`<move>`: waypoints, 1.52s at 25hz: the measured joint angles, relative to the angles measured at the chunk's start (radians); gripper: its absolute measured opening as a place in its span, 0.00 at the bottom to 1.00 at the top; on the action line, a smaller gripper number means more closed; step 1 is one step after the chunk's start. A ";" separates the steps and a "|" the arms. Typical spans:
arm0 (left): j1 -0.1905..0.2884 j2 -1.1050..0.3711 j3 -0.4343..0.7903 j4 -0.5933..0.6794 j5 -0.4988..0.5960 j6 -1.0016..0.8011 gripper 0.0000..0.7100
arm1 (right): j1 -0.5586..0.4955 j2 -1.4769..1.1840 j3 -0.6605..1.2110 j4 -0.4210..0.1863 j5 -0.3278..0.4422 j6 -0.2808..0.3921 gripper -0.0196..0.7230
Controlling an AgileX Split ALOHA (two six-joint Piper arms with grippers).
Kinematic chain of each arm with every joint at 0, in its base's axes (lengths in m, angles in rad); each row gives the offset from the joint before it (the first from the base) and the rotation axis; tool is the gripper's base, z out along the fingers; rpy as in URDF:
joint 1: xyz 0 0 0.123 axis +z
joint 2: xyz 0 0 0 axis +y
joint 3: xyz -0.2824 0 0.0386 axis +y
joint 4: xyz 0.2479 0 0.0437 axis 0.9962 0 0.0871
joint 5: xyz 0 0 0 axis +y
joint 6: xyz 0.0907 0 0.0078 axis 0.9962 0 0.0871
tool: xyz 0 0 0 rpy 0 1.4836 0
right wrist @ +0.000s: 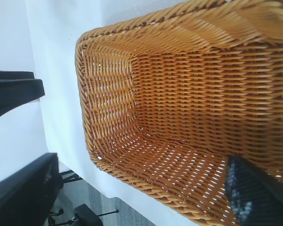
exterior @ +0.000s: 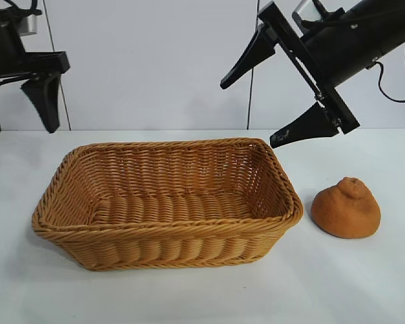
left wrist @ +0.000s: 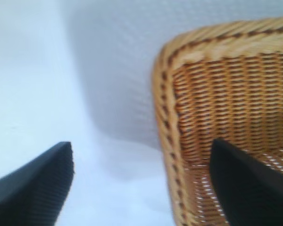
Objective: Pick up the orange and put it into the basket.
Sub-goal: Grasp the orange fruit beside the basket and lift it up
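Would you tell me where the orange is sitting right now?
In the exterior view, the orange rests on the white table, just off the basket's right end, below the open right gripper.

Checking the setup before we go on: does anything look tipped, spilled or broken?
Nothing stands out. The basket sits upright and empty on the table; the orange rests beside it, apart, knob up.
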 joint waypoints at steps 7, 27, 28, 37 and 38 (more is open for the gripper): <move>0.080 0.000 0.000 0.044 0.063 -0.001 0.80 | 0.000 0.000 0.000 0.000 0.000 0.000 0.90; 0.082 -0.427 0.227 0.042 0.099 0.038 0.80 | 0.000 0.000 0.000 0.000 0.018 0.000 0.90; 0.082 -0.464 0.256 0.042 0.100 0.038 0.80 | 0.000 0.000 0.000 0.000 0.018 0.000 0.90; 0.082 -0.858 0.574 0.042 0.102 0.038 0.80 | 0.000 0.000 0.000 0.000 0.018 0.000 0.90; 0.082 -0.904 0.611 0.042 0.103 0.038 0.80 | 0.000 0.000 0.000 0.000 0.018 0.000 0.90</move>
